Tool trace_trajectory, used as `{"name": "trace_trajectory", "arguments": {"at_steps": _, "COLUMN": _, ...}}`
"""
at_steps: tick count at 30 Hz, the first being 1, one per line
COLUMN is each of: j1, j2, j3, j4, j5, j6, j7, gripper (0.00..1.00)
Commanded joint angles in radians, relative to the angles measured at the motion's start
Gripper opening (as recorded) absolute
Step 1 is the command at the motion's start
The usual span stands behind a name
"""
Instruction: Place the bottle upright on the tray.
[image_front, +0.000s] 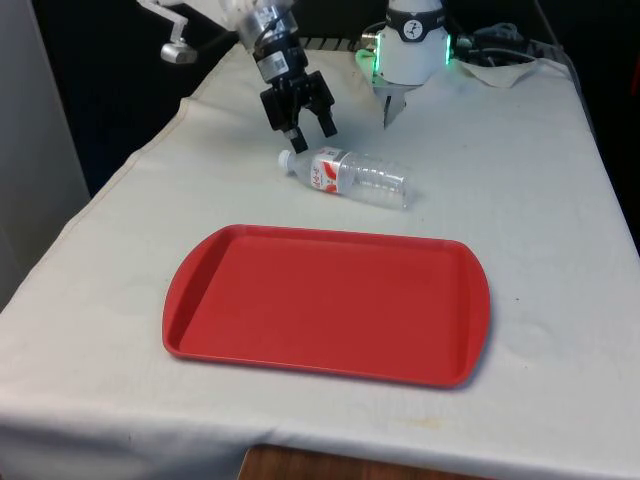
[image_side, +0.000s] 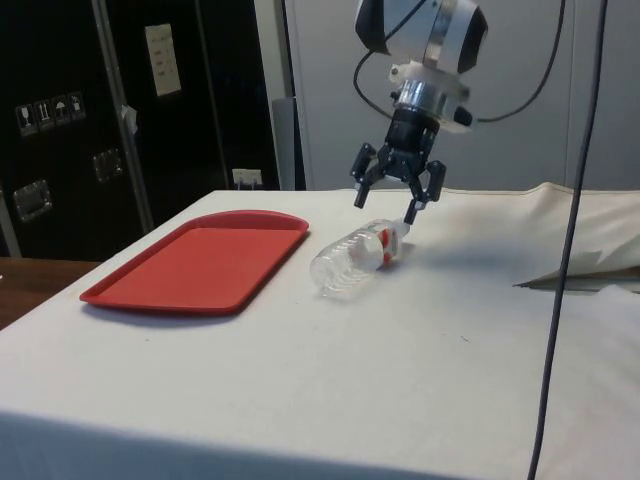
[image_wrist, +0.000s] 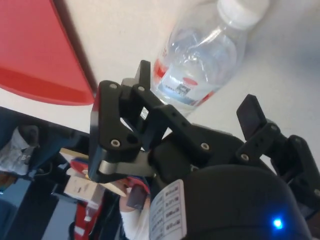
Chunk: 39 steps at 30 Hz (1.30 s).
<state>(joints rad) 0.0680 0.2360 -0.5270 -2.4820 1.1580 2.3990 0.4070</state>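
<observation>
White cloth covers the counter (image_front: 560, 300), and I place everything by the red tray (image_front: 325, 303), which lies flat on the cloth at the near end in the front view.

Beyond the tray's far rim, apart from it and not touching it, lies the bottle (image_front: 350, 175). It is clear plastic with a red and white label and a white cap, and it rests on its side on the cloth. Its cap end points away from the tray toward the front view's left, and its base end lies toward the front view's right. In the side view the bottle (image_side: 355, 260) lies just beside the tray's (image_side: 200, 265) rounded corner, base end nearer the tray, cap end farther from it.

Past the bottle, farther still from the tray, my jaws (image_front: 310, 130) hang above the cap end, spread apart and grasping nothing. In the side view my jaws (image_side: 395, 195) hover just over the cap, one fingertip close to it. In the wrist view the bottle (image_wrist: 205, 55) shows between my fingers (image_wrist: 252, 112).
</observation>
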Motion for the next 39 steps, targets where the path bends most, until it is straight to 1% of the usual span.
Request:
{"name": "trace_trajectory", "arguments": {"at_steps": 1, "j1": -0.008, "j2": 0.001, "j3": 0.003, "j4": 0.005, "j5": 0.016, "j6": -0.008, "j7": -0.016, "gripper": 1.00}}
{"name": "trace_trajectory", "arguments": {"at_steps": 2, "j1": -0.010, "j2": 0.014, "j3": -0.007, "j4": 0.015, "j5": 0.024, "j6": -0.027, "j7": -0.031, "gripper": 1.00}}
{"name": "trace_trajectory", "arguments": {"at_steps": 4, "j1": -0.012, "j2": 0.021, "j3": -0.012, "j4": 0.019, "j5": 0.029, "j6": -0.037, "j7": -0.040, "gripper": 1.00}}
{"name": "trace_trajectory", "arguments": {"at_steps": 5, "j1": -0.003, "j2": 0.028, "j3": -0.022, "j4": 0.020, "j5": 0.021, "j6": -0.040, "j7": -0.036, "gripper": 1.00}}
{"name": "trace_trajectory", "arguments": {"at_steps": 6, "j1": -0.013, "j2": 0.035, "j3": -0.023, "j4": 0.029, "j5": 0.042, "j6": -0.057, "j7": -0.058, "gripper": 1.00}}
{"name": "trace_trajectory", "arguments": {"at_steps": 10, "j1": -0.016, "j2": 0.068, "j3": -0.043, "j4": 0.048, "j5": 0.063, "j6": -0.100, "j7": -0.089, "gripper": 1.00}}
{"name": "trace_trajectory", "arguments": {"at_steps": 11, "j1": -0.018, "j2": 0.085, "j3": -0.053, "j4": 0.058, "j5": 0.075, "j6": -0.123, "j7": -0.102, "gripper": 1.00}}
{"name": "trace_trajectory", "arguments": {"at_steps": 12, "j1": -0.018, "j2": 0.092, "j3": -0.058, "j4": 0.062, "j5": 0.080, "j6": -0.134, "j7": -0.107, "gripper": 1.00}}
{"name": "trace_trajectory", "arguments": {"at_steps": 13, "j1": -0.009, "j2": 0.094, "j3": -0.064, "j4": 0.060, "j5": 0.070, "j6": -0.130, "j7": -0.100, "gripper": 1.00}}
{"name": "trace_trajectory", "arguments": {"at_steps": 14, "j1": -0.019, "j2": 0.100, "j3": -0.062, "j4": 0.067, "j5": 0.085, "j6": -0.145, "j7": -0.112, "gripper": 1.00}}
{"name": "trace_trajectory", "arguments": {"at_steps": 16, "j1": -0.020, "j2": 0.122, "j3": -0.074, "j4": 0.080, "j5": 0.097, "j6": -0.177, "j7": -0.125, "gripper": 1.00}}
{"name": "trace_trajectory", "arguments": {"at_steps": 19, "j1": -0.015, "j2": 0.134, "j3": -0.085, "j4": 0.086, "j5": 0.106, "j6": -0.193, "j7": -0.132, "gripper": 1.00}}
{"name": "trace_trajectory", "arguments": {"at_steps": 22, "j1": -0.012, "j2": 0.140, "j3": -0.089, "j4": 0.088, "j5": 0.099, "j6": -0.198, "j7": -0.130, "gripper": 1.00}}
{"name": "trace_trajectory", "arguments": {"at_steps": 23, "j1": -0.013, "j2": 0.137, "j3": -0.089, "j4": 0.086, "j5": 0.105, "j6": -0.198, "j7": -0.135, "gripper": 1.00}}
{"name": "trace_trajectory", "arguments": {"at_steps": 32, "j1": -0.012, "j2": 0.140, "j3": -0.090, "j4": 0.087, "j5": 0.101, "j6": -0.199, "j7": -0.132, "gripper": 1.00}}
{"name": "trace_trajectory", "arguments": {"at_steps": 34, "j1": -0.018, "j2": 0.145, "j3": -0.089, "j4": 0.089, "j5": 0.107, "j6": -0.210, "j7": -0.136, "gripper": 1.00}}
{"name": "trace_trajectory", "arguments": {"at_steps": 39, "j1": -0.022, "j2": 0.160, "j3": -0.095, "j4": 0.096, "j5": 0.118, "j6": -0.240, "j7": -0.140, "gripper": 1.00}}
